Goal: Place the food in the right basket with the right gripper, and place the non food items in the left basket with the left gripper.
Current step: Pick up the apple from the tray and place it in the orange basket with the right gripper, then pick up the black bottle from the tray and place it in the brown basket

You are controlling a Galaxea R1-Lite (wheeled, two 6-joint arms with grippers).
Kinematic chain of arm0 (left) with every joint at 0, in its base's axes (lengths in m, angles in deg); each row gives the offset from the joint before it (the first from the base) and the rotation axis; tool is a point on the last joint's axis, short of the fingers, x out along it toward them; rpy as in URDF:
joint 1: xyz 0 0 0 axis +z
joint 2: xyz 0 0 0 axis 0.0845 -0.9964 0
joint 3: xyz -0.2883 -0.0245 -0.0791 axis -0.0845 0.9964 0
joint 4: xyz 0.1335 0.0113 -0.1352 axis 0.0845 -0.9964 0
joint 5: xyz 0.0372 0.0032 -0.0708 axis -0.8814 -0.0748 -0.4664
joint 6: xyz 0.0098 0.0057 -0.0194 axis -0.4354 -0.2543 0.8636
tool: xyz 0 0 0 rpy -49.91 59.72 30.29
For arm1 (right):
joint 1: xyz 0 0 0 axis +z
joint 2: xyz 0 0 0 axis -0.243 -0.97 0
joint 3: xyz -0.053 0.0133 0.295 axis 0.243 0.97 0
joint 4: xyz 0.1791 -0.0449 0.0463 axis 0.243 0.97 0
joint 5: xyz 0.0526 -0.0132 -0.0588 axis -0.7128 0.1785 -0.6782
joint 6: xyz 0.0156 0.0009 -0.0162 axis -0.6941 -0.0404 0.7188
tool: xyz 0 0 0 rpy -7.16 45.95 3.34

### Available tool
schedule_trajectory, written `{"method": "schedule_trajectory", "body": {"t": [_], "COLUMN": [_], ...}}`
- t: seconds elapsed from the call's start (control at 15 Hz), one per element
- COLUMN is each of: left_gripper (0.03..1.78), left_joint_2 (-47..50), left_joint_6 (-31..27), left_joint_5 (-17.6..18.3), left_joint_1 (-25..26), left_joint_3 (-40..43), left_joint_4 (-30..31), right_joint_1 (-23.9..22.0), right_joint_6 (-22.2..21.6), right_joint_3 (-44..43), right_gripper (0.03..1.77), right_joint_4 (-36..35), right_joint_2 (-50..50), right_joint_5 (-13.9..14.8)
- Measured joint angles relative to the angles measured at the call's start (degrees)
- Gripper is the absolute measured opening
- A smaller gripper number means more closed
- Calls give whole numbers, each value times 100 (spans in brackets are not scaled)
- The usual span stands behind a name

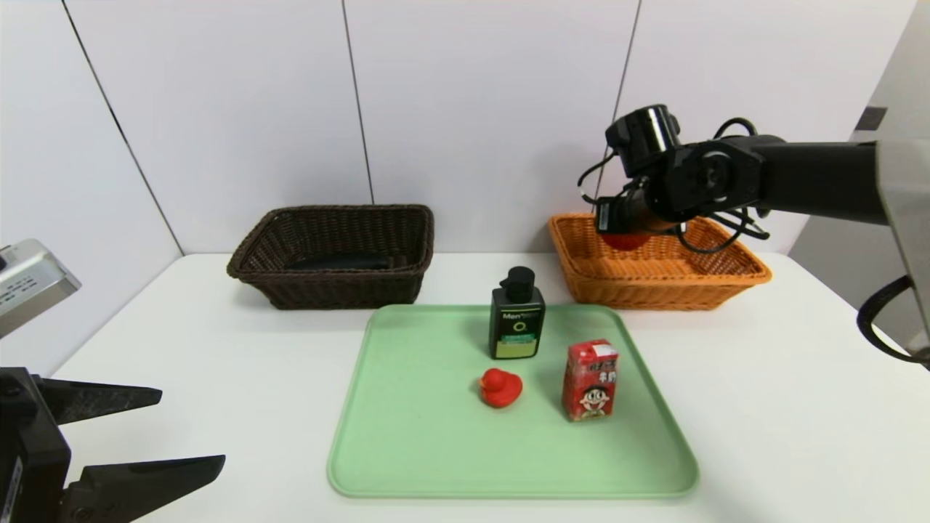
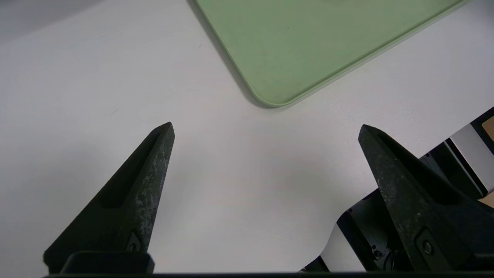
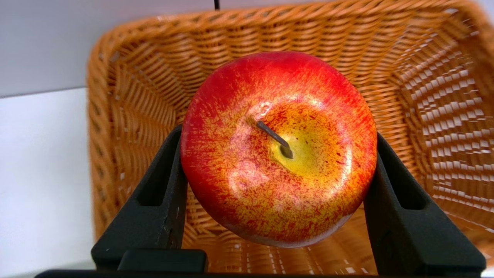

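While clamped in right tool (image 3: 278,154), apple (image 3: 278,146) hangs above orange basket (image 3: 127,116).

This looks like a lab test station. A plain white table (image 1: 763,407) stands against bare white wall panels (image 1: 479,109), with staged props on a green tray (image 1: 407,450).

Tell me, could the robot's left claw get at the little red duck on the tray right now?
Probably yes. The left gripper is open and empty near the green tray, and the red duck sits in the open, apart from the pump bottle and drink carton.
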Motion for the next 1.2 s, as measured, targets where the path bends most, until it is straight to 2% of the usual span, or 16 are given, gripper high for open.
{"method": "schedule_trajectory", "body": {"t": [0.27, 0.47, 0.87, 1.2], "left_gripper": [169, 169, 169, 169], "left_joint_2": [-2, 0, -5, -7], "left_joint_6": [-5, -7, -7, 1], "left_joint_5": [0, 2, 0, 0], "left_joint_1": [0, 0, 0, 0], "left_joint_3": [-2, -5, -10, -10], "left_joint_4": [4, 0, 12, 160], "right_joint_1": [-48, -30, -10, 0], "right_joint_6": [39, 48, 229, 334], "right_joint_3": [-11, -13, 0, 6], "right_gripper": [125, 141, 157, 164], "right_joint_4": [-380, -410, -273, 180], "right_joint_2": [-394, -479, -313, 310], "right_joint_5": [-171, -315, -356, -361]}}
